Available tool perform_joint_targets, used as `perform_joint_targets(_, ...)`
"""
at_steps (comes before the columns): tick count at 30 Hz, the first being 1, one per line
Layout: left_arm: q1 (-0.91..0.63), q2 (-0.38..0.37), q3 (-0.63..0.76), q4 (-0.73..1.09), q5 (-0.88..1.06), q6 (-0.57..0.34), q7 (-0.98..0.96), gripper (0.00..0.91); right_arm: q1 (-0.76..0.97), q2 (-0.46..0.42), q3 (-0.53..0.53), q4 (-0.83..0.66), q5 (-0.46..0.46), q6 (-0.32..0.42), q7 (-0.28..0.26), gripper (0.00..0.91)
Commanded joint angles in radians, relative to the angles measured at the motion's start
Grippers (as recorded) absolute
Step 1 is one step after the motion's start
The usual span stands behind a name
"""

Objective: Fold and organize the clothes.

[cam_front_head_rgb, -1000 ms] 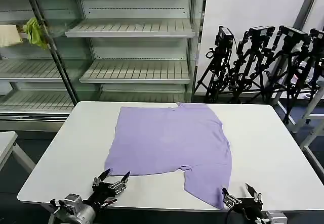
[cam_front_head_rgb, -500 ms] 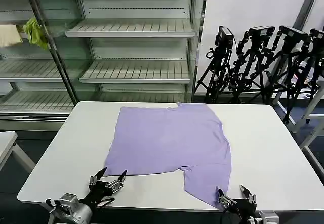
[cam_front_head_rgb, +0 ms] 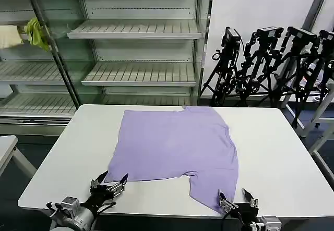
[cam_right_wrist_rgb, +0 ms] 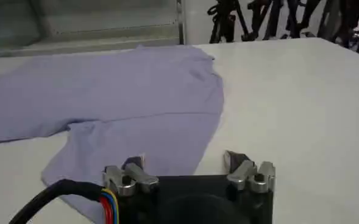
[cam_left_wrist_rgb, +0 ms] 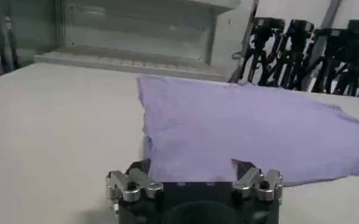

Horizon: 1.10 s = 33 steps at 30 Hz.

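Observation:
A lavender T-shirt (cam_front_head_rgb: 175,147) lies spread flat on the white table (cam_front_head_rgb: 271,158), plain side up, one sleeve hanging toward the near right. My left gripper (cam_front_head_rgb: 108,180) is open at the near edge, just short of the shirt's near left corner (cam_left_wrist_rgb: 152,167). The shirt (cam_left_wrist_rgb: 246,128) fills the area ahead of it. My right gripper (cam_front_head_rgb: 233,197) is open at the near right, its fingers straddling the edge of the sleeve (cam_right_wrist_rgb: 142,137). Nothing is held by either one.
Empty metal shelves (cam_front_head_rgb: 135,74) stand behind the table, with a yellow-green cloth (cam_front_head_rgb: 35,32) hanging at the far left. Black tripods (cam_front_head_rgb: 271,64) crowd the back right. A second small table (cam_front_head_rgb: 6,147) shows at the left edge.
Both grippers have slid a little leftward along the near table edge, the right one coming closer to the sleeve. The shirt has not moved.

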Motion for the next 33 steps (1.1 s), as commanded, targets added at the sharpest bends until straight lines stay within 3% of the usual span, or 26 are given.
perform_joint_targets(1, -0.004, 0.001, -0.003, 0.058, 0.001, -0.001, 0.001, 0.907, 0.005, 0.003, -0.014, -0.007, 0.002, -0.007, -0.001, 0.907)
perform_joint_targets(6, 0.005, -0.001, -0.005, 0.05, 0.004, -0.002, 0.001, 0.907, -0.001, 0.011, -0.017, -0.013, 0.0, -0.005, -0.006, 0.907)
perform_joint_targets(8, 0.012, -0.003, -0.003, 0.043, 0.01, -0.004, 0.003, 0.907, -0.004, 0.013, -0.017, -0.013, 0.0, -0.004, -0.007, 0.846)
perform_joint_targets(13, 0.016, -0.007, 0.002, 0.03, 0.018, -0.004, 0.005, 0.887, -0.007, 0.014, -0.017, -0.013, 0.0, -0.002, -0.009, 0.816)
perform_joint_targets(14, 0.017, -0.008, 0.002, 0.029, 0.019, -0.004, 0.006, 0.846, -0.008, 0.014, -0.016, -0.012, 0.0, -0.002, -0.01, 0.725)
perform_joint_targets(16, 0.017, -0.009, 0.004, 0.03, 0.02, -0.004, 0.007, 0.776, -0.01, 0.014, -0.016, -0.01, 0.0, -0.002, -0.01, 0.635)
perform_joint_targets(17, 0.017, -0.009, 0.005, 0.03, 0.022, -0.005, 0.008, 0.756, -0.012, 0.014, -0.015, -0.01, 0.0, -0.002, -0.01, 0.625)
perform_joint_targets(20, 0.018, -0.01, 0.006, 0.03, 0.024, -0.007, 0.009, 0.544, -0.016, 0.011, -0.011, -0.007, 0.001, -0.002, -0.011, 0.574)
perform_joint_targets(21, 0.019, -0.01, 0.006, 0.029, 0.024, -0.007, 0.01, 0.524, -0.018, 0.009, -0.01, -0.006, 0.002, -0.002, -0.011, 0.574)
perform_joint_targets(22, 0.02, -0.01, 0.006, 0.028, 0.024, -0.007, 0.01, 0.484, -0.019, 0.008, -0.01, -0.005, 0.002, -0.002, -0.011, 0.514)
perform_joint_targets(25, 0.023, -0.012, 0.007, 0.027, 0.029, -0.009, 0.011, 0.453, -0.024, 0.003, -0.008, -0.005, 0.005, -0.003, -0.012, 0.403)
perform_joint_targets(29, 0.026, -0.014, 0.006, 0.024, 0.032, -0.01, 0.012, 0.413, -0.028, 0.002, -0.011, -0.009, 0.005, -0.003, -0.013, 0.322)
perform_joint_targets(30, 0.028, -0.015, 0.006, 0.023, 0.033, -0.011, 0.012, 0.393, -0.032, 0.003, -0.011, -0.009, 0.006, -0.003, -0.014, 0.242)
perform_joint_targets(33, 0.033, -0.015, 0.003, 0.02, 0.034, -0.012, 0.013, 0.322, -0.041, 0.001, -0.007, -0.009, 0.007, -0.001, -0.016, 0.131)
